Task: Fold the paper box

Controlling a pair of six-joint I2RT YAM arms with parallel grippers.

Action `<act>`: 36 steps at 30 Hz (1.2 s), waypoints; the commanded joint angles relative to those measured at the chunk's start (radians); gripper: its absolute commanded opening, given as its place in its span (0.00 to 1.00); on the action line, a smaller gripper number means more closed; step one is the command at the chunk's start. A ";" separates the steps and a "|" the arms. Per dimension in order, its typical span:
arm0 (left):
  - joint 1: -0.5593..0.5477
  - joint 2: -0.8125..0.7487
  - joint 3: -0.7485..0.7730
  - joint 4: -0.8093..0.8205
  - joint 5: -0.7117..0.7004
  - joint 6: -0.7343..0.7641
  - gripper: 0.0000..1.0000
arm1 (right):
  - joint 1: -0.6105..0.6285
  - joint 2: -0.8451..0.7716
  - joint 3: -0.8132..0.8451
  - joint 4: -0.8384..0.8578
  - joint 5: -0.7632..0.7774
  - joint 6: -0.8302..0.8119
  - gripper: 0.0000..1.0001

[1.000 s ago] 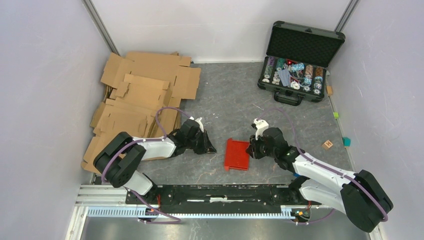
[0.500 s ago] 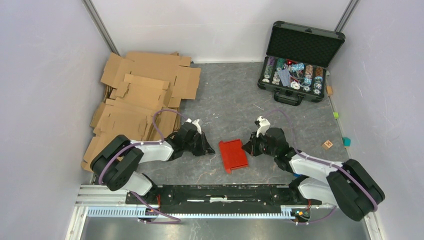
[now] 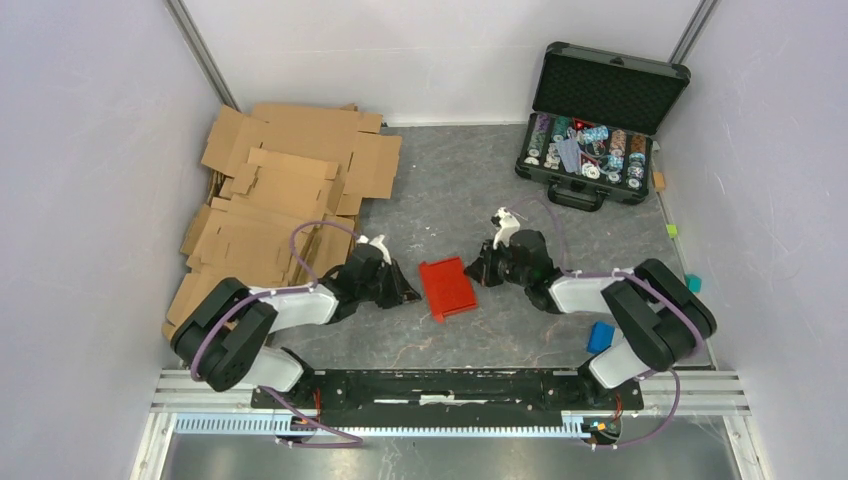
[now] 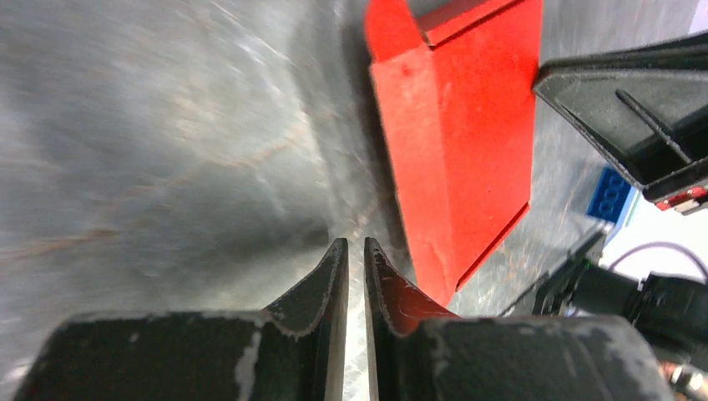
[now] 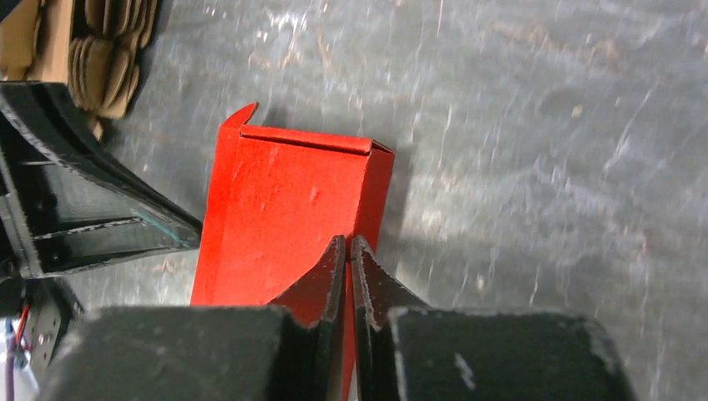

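From above, the red paper box (image 3: 447,288) lies on the gray table (image 3: 450,190) between the two grippers, turned at a slant. The left gripper (image 3: 408,294) sits just off the box's left edge. The right gripper (image 3: 477,272) is at its upper right corner. Out past the left fingers lies a pile of brown cardboard sheets (image 3: 280,200). Far beyond the right fingers stands an open case of poker chips (image 3: 597,125). A blue block (image 3: 600,335) lies behind the right fingers.

In the left wrist view, the left fingers are clenched with only a slit between the tips and nothing in it. The box lies ahead and to the right of them, its near corner just beside the right-hand tip.

In the right wrist view, the right fingers are pressed together, their tips over the box's near right edge. Whether they pinch the paper cannot be told. The box stretches ahead and left of them, a small flap raised at its far corner.
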 commanded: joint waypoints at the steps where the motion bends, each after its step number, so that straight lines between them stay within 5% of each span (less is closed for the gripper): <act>1: 0.134 -0.067 -0.022 -0.037 -0.002 0.036 0.18 | -0.008 0.098 0.117 -0.036 0.100 -0.028 0.09; 6: 0.202 -0.129 -0.010 -0.137 0.001 0.115 0.19 | -0.016 0.075 0.139 -0.052 0.077 -0.058 0.18; 10: 0.202 -0.136 -0.002 -0.151 0.016 0.131 0.19 | -0.017 0.033 0.152 -0.077 0.007 -0.125 0.42; 12: 0.201 -0.138 -0.001 -0.151 0.016 0.137 0.19 | -0.019 0.024 0.186 -0.141 -0.008 -0.158 0.45; 36: 0.141 0.051 0.070 -0.050 0.077 0.097 0.19 | -0.036 0.137 0.107 -0.129 0.028 -0.185 0.19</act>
